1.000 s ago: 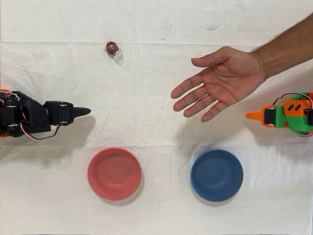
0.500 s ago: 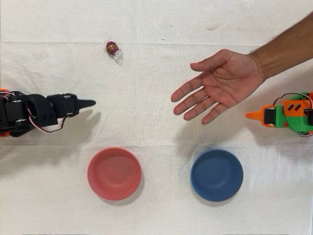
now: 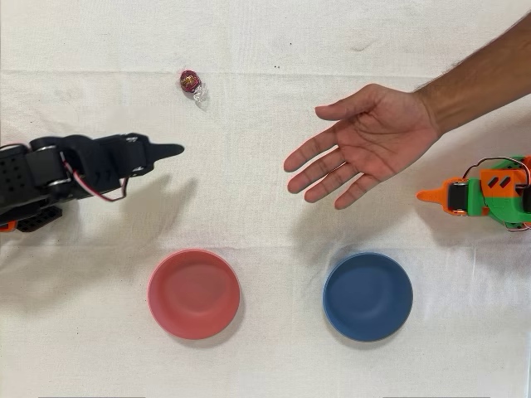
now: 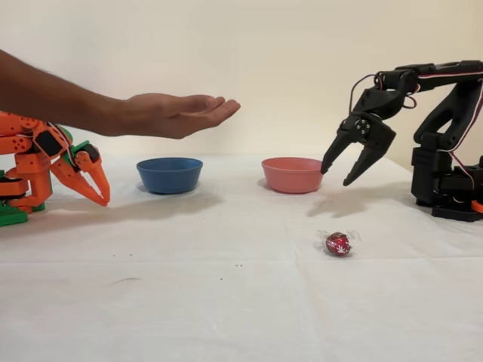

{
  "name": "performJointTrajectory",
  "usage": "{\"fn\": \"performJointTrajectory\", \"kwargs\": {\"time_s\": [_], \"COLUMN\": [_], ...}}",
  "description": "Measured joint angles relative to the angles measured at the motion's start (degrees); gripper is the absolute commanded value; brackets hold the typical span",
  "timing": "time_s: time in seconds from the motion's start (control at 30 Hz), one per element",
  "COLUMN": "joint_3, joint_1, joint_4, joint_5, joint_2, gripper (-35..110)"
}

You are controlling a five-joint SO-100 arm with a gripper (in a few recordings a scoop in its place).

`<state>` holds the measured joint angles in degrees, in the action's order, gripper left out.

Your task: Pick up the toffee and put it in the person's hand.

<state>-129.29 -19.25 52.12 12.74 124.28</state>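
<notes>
The toffee point(image 3: 190, 80) point(image 4: 338, 243), a small dark red ball with a clear twisted end, lies on the white cloth. My black gripper point(image 3: 172, 151) point(image 4: 337, 176) hangs in the air with its two fingers apart and nothing between them. In the overhead view it is below and left of the toffee; in the fixed view it is above the cloth, behind the toffee. The person's hand point(image 3: 365, 143) point(image 4: 177, 113) is held palm up over the table, well away from the gripper.
A pink bowl point(image 3: 193, 293) point(image 4: 291, 174) and a blue bowl point(image 3: 367, 296) point(image 4: 169, 174) stand on the cloth. The idle orange arm point(image 3: 485, 197) point(image 4: 45, 166) sits under the person's forearm. The black arm's base point(image 4: 445, 181) stands at the fixed view's right edge.
My black arm has stretched out to the right in the overhead view and risen, bringing the gripper nearer the toffee. The person's hand has shifted slightly left.
</notes>
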Motion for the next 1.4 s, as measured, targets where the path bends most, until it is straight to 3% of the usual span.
{"fn": "performJointTrajectory", "kwargs": {"time_s": [0.8,1.4], "joint_3": [26.98,24.52], "joint_1": [-6.24,-10.02], "joint_4": [1.58,-3.25], "joint_5": [-0.62,1.05], "joint_2": [-32.96,-38.41], "gripper": [23,23]}}
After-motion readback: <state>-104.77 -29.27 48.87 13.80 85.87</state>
